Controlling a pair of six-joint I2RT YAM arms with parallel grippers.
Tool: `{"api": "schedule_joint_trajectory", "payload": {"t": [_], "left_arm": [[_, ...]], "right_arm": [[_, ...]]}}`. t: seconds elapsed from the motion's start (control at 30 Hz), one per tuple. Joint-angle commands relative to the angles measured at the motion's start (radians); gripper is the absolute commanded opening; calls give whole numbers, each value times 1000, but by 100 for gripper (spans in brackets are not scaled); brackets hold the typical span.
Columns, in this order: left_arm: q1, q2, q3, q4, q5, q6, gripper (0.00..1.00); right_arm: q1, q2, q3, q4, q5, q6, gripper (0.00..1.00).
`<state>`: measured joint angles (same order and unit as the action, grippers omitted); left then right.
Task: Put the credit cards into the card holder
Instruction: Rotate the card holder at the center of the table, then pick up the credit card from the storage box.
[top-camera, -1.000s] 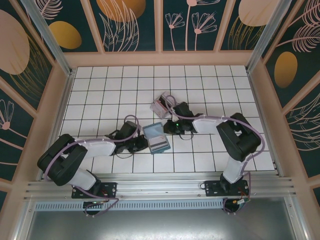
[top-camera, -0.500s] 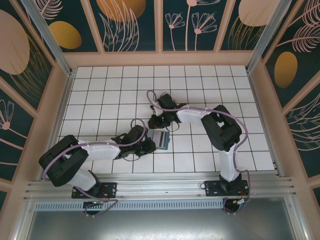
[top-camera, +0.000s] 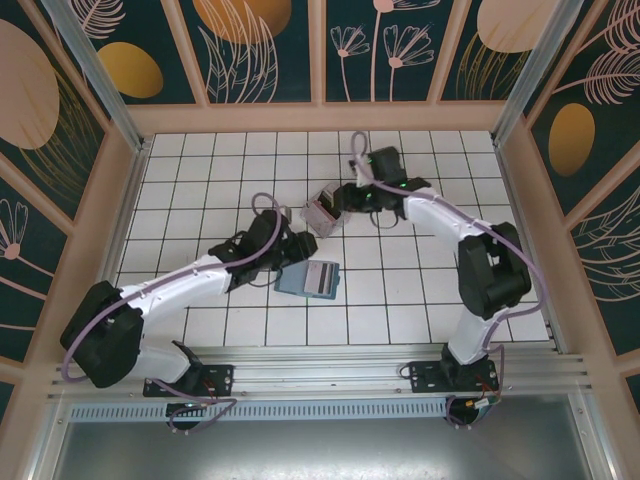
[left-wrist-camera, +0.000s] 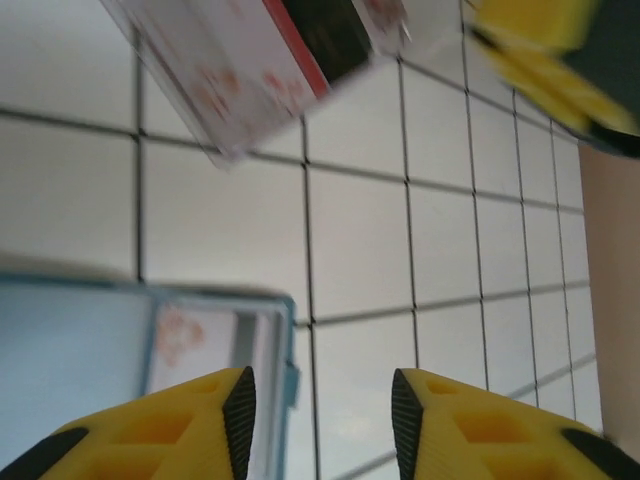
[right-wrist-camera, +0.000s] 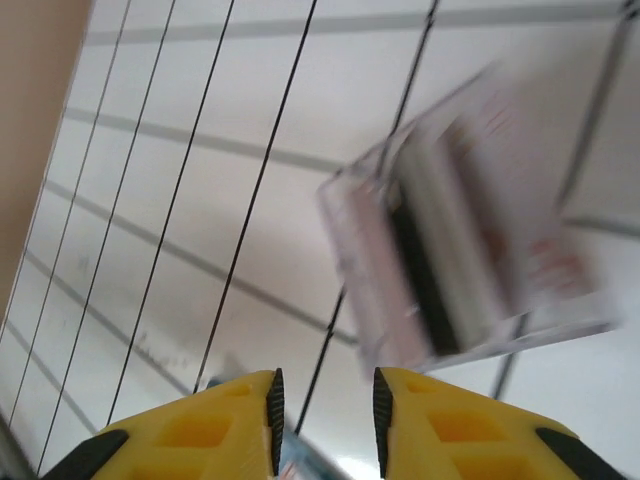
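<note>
The card holder (top-camera: 296, 280) lies flat on the tiled floor, teal, with one pale credit card (top-camera: 321, 277) on its right half. My left gripper (top-camera: 297, 246) hovers just behind it, open and holding nothing. In the left wrist view the left gripper (left-wrist-camera: 320, 400) has bare floor between its fingers, with the card holder (left-wrist-camera: 90, 340) and its card (left-wrist-camera: 190, 345) at lower left. More credit cards (top-camera: 322, 212) stand in a clear box. My right gripper (top-camera: 342, 202) is beside that box, open and holding nothing. The right wrist view shows the right gripper (right-wrist-camera: 325, 400) just short of the cards (right-wrist-camera: 460, 250).
The clear plastic box (right-wrist-camera: 350, 250) sits one tile behind the card holder, between both grippers. The right gripper's yellow fingers (left-wrist-camera: 545, 45) appear at the top right of the left wrist view. Wooden walls (top-camera: 530, 230) enclose the tiled floor.
Both grippers opened. The left one lifted back from the card holder. The right one swung away to the far side of the clear box. A card now shows on the holder.
</note>
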<state>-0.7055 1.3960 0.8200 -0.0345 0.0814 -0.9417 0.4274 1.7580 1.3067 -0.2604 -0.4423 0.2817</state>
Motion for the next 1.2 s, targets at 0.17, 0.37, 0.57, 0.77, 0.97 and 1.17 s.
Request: {"api": "schedule_joint_trajectory", "payload": {"t": [0.17, 0.37, 0.57, 0.77, 0.97, 1.17], "left_arm": [[126, 233, 279, -90, 6, 196, 48], [200, 437, 417, -18, 156, 194, 48], [210, 563, 534, -43, 167, 217, 48], [211, 611, 547, -42, 175, 224, 48], [211, 619, 530, -30, 186, 218, 48], [210, 622, 501, 3, 202, 202, 48]], "right_arm": [[-59, 97, 114, -53, 13, -63, 35], [-58, 243, 254, -129, 84, -111, 38], [-58, 335, 343, -172, 96, -135, 40], [-49, 383, 381, -195, 71, -148, 40], [-41, 422, 417, -212, 53, -148, 41], [-30, 457, 442, -231, 46, -154, 42]]}}
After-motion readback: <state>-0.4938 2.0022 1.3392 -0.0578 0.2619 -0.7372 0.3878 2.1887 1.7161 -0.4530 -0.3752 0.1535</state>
